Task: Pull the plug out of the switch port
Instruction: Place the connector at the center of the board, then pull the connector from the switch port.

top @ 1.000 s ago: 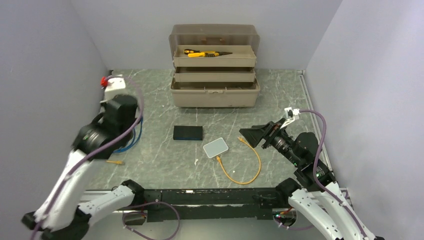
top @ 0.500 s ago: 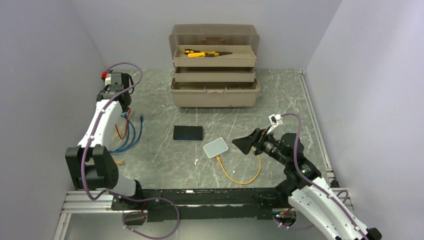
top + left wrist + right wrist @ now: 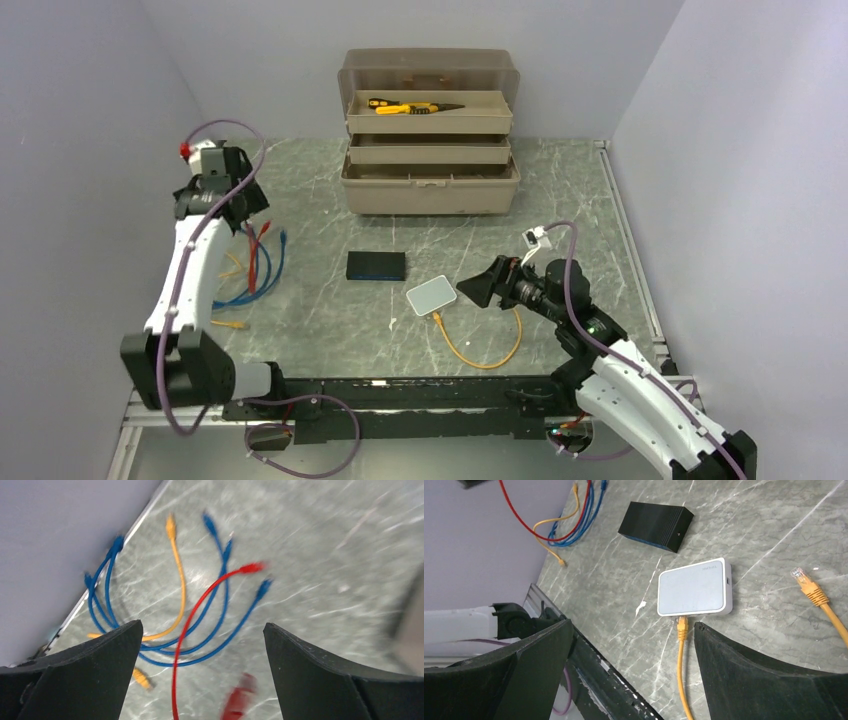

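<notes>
The black switch [image 3: 376,265] lies flat mid-table, also in the right wrist view [image 3: 655,525]; no cable shows in it. My left gripper [image 3: 238,207] hangs open at the back left, over a heap of loose cables. Its jaws [image 3: 202,625] stand wide, and a blurred red plug [image 3: 239,697] on a red cable [image 3: 200,605] sits below them, free of both fingers. My right gripper [image 3: 472,291] is open beside a white box [image 3: 431,297]. An orange plug [image 3: 682,627] sits in that white box [image 3: 694,588], just ahead of the right gripper [image 3: 634,624].
Blue and orange cables [image 3: 255,280] lie heaped by the left wall. The orange cable [image 3: 490,350] loops toward the front, its free end [image 3: 805,582] right of the white box. A tan toolbox [image 3: 430,150] stands open at the back, pliers in its top tray.
The left arm came down at the back left and its gripper went from shut to wide open, letting the red cable go. The right gripper moved left, closer to the white box.
</notes>
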You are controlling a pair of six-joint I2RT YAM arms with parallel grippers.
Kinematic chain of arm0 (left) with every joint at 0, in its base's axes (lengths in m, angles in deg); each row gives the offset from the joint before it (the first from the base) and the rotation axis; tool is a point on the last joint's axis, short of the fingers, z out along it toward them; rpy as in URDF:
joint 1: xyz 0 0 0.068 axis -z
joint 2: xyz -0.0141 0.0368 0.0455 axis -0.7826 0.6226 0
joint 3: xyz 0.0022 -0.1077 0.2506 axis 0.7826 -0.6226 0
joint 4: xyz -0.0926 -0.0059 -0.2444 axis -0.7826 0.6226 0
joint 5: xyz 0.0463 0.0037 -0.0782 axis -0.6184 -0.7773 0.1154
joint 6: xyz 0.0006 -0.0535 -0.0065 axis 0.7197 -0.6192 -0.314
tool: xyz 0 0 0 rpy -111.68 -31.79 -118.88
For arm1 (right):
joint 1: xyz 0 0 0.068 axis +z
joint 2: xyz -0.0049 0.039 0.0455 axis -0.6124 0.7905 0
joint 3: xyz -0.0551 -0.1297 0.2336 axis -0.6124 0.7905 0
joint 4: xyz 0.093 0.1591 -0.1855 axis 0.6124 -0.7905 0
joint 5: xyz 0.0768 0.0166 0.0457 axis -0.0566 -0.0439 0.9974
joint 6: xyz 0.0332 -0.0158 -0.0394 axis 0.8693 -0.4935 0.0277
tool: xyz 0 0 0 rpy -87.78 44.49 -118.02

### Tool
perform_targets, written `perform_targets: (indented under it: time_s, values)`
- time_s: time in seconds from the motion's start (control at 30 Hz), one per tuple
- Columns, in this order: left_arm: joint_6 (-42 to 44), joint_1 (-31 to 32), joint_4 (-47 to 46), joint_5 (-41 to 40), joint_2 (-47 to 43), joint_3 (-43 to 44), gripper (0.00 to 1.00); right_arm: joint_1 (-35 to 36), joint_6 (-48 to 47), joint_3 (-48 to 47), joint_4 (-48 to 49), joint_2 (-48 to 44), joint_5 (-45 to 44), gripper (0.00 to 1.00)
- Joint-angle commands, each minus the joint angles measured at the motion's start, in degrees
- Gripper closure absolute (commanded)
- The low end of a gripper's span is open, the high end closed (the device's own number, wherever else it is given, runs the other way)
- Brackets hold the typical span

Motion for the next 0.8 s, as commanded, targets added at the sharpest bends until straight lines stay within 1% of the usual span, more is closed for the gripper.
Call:
perform_targets:
  time_s: [0.0, 0.1, 0.17, 0.2, 0.27, 0.37, 0.43, 0.47, 0.57, 0.63, 0.7, 0.77]
  values:
    - [-4.91, 0.14, -2.38, 4.04, -11.53, 5.85, 0.01, -0.03, -0.35, 0.34, 4.44, 2.04, 0.93, 0.07]
    - [-6.76, 0.16, -4.17, 2.50, -18.18, 6.82, 0.01, -0.02, -0.45, 0.30, 4.81, 3.40, 0.91, 0.07]
    - [-7.51, 0.14, -6.14, 3.14, -22.71, 6.41, 0.01, -0.04, -0.69, 0.26, 5.07, 4.09, 0.95, 0.07]
    - [-7.40, 0.15, -8.23, 5.31, -24.75, 5.26, 0.01, -0.07, -0.84, 0.26, 5.24, 4.46, 0.99, 0.07]
    - [-7.02, 0.23, -13.30, 12.73, -27.83, 2.29, 0.01, -0.07, -1.01, 0.26, 5.91, 5.70, 1.49, 0.07]
    - [-8.34, 1.36, -16.51, 25.75, -28.59, -1.15, 0.01, -0.07, -1.07, 0.41, 7.67, 8.06, 2.78, 0.08]
    - [-8.86, 6.00, -18.08, 31.69, -28.12, -4.86, 0.04, -0.03, -0.88, 0.79, 9.58, 10.05, 3.61, 0.08]
    - [-8.94, 9.23, -19.42, 32.75, -28.03, -7.51, 0.06, -0.02, -0.48, 1.18, 10.65, 11.19, 4.04, 0.09]
    - [-9.25, 21.37, -26.31, 33.16, -27.80, -16.93, 0.09, -0.07, 0.71, 3.06, 14.59, 14.44, 5.31, 0.12]
    - [-10.77, 28.20, -31.50, 33.48, -26.31, -23.24, 0.13, 0.19, 1.53, 4.93, 17.69, 16.53, 5.94, 0.16]
    - [-12.00, 33.46, -37.38, 34.51, -23.20, -28.18, 0.18, 1.00, 2.48, 6.31, 20.60, 18.61, 6.02, 0.19]
    - [-12.69, 37.34, -39.50, 32.80, -19.14, -30.10, 0.22, 2.46, 3.35, 7.24, 22.56, 21.09, 5.11, 0.22]
